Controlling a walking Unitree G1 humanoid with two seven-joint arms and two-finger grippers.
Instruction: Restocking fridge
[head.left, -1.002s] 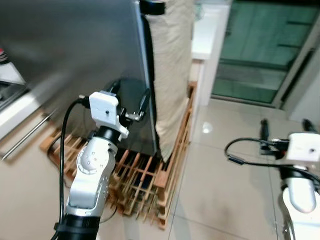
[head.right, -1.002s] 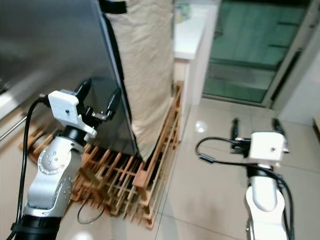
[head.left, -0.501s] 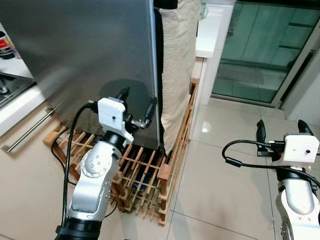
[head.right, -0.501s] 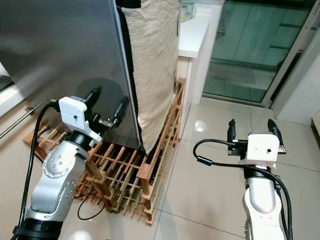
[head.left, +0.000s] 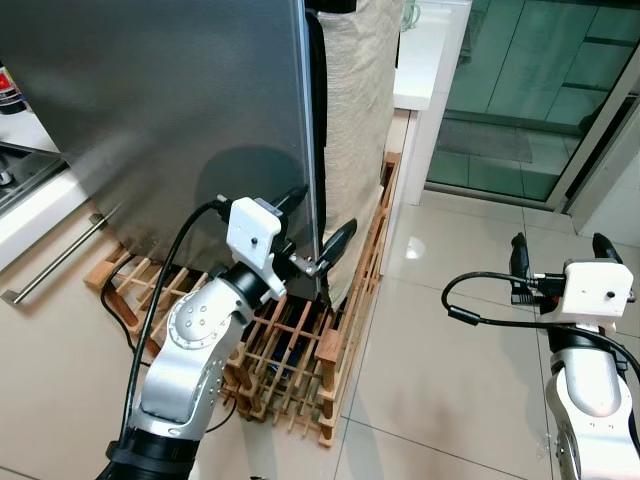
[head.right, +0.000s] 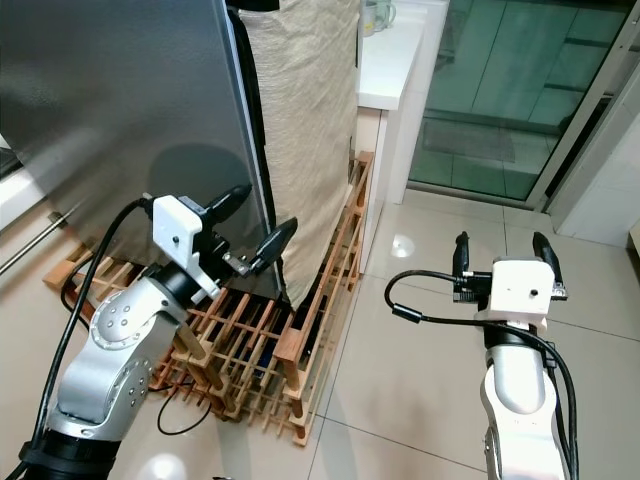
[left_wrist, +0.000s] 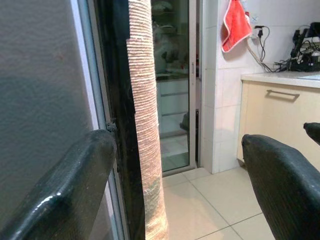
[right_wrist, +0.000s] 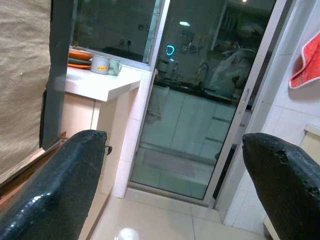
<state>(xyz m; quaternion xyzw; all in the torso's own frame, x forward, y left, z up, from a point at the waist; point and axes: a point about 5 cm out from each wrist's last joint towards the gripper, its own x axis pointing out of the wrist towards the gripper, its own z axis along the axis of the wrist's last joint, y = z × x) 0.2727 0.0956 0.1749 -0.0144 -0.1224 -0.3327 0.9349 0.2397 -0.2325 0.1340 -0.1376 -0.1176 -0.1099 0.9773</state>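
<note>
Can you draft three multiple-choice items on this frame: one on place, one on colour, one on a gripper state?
1. Where is the left gripper?
A. At the fridge door's free edge
B. Over the white counter
C. Down on the floor tiles

2. What colour is the towel hanging on the wall?
A. Blue
B. Red
C. Green

3. How are the right gripper's fingers?
A. Shut on a bottle
B. Shut on a cable
C. Open, holding nothing

Answers:
1 A: its two fingers sit either side of the door's edge, above the wooden rack.
2 B: the left wrist view shows it red against white tiles.
3 C: the fingers stand apart with only the floor behind them.
</note>
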